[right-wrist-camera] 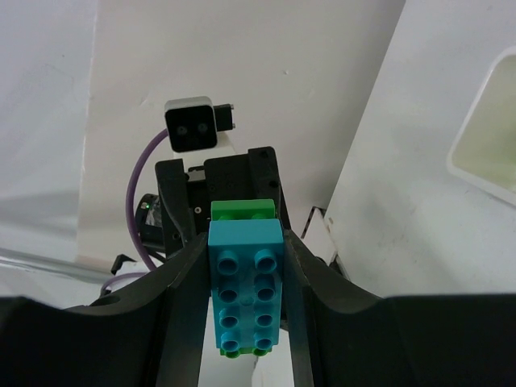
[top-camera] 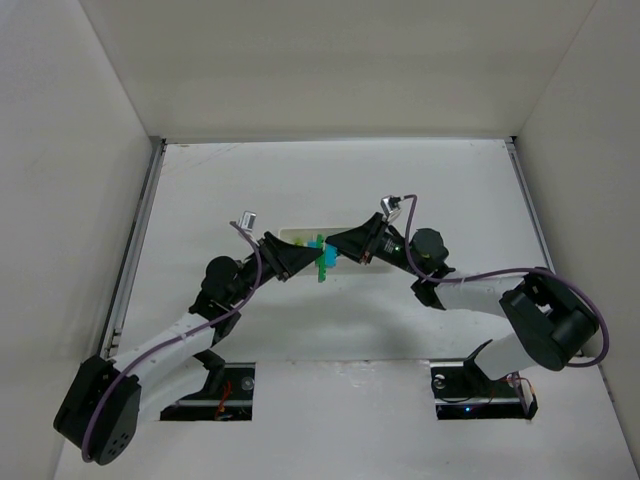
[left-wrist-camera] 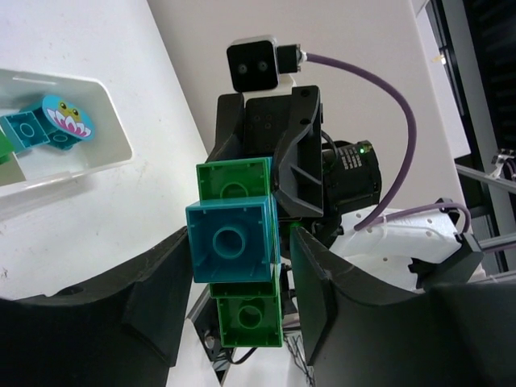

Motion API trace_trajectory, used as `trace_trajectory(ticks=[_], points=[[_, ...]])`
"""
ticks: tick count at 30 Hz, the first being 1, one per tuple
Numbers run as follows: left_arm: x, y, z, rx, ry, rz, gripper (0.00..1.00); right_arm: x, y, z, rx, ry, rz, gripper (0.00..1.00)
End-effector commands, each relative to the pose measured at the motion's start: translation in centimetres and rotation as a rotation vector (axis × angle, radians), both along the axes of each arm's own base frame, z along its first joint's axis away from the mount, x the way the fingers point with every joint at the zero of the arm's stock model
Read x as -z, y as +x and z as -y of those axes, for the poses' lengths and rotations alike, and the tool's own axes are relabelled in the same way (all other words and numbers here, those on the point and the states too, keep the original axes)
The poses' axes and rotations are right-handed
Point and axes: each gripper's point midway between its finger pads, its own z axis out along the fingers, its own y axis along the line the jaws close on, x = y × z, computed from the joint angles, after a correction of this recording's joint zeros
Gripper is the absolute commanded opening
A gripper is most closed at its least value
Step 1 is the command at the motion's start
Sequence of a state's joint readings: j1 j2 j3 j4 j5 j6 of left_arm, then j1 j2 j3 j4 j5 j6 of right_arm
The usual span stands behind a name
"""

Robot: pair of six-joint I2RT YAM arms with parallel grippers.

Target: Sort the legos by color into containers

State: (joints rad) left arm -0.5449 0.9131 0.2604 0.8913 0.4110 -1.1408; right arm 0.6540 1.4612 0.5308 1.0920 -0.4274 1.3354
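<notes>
Nearest the lens in the left wrist view, the dark fingers (left-wrist-camera: 153,298) of the left gripper (left-wrist-camera: 240,240) are seen on either side of a stack of legos (top-camera: 322,258). A cyan brick (left-wrist-camera: 232,243) is set against two green bricks (left-wrist-camera: 235,179), with their hollow undersides turned to that camera. One finger appears to touch the cyan brick, while a thin slit is seen at the other, so this pincer is not yet grasping.

In the right wrist view a long cyan piece with its studs showing is clamped between the fingers of the right gripper (right-wrist-camera: 246,251), with green visible behind it. How the pieces are joined cannot be made out.

The stack is held above the table (top-camera: 300,180) near its middle, between the two grippers and just in front of the white tray (left-wrist-camera: 111,121). From above, most of the tray is covered by the grippers and only a pale strip is seen. One end compartment is shown in the left wrist view, cut off at the picture's edge. It holds loose cyan bricks (left-wrist-camera: 28,133) and a printed piece (left-wrist-camera: 66,117) bearing a face.

The left arm (top-camera: 170,340) and right arm (top-camera: 500,300) are reached forward from the near edge and bent inward, wrists pointed at each other. A purple cable (left-wrist-camera: 395,105) is looped over the right wrist.
</notes>
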Motion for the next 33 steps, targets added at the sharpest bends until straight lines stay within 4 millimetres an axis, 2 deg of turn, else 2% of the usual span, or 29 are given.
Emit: trace_trajectory(ticks=[1, 10, 19, 23, 33], points=[[-2.3, -0.5, 0.5, 0.029, -0.016, 0.098, 0.45, -2.2, 0.2, -0.2, -0.018, 0.045, 0.050, 0.33], [-2.3, -0.8, 1.0, 0.049, -0.008, 0.103, 0.42, -1.5, 0.3, -0.6, -0.030, 0.032, 0.030, 0.33], [-2.1, -0.6, 1.0, 0.045, 0.001, 0.102, 0.25, -1.1, 0.4, -0.5, -0.029, 0.026, 0.021, 0.33], [-2.1, -0.5, 0.6, 0.032, -0.001, 0.101, 0.18, -0.6, 0.8, 0.1, -0.012, 0.018, 0.013, 0.32], [-2.9, 0.5, -1.5, -0.042, -0.032, 0.098, 0.15, 0.3, 0.9, 2.1, 0.013, -0.001, 0.011, 0.30]])
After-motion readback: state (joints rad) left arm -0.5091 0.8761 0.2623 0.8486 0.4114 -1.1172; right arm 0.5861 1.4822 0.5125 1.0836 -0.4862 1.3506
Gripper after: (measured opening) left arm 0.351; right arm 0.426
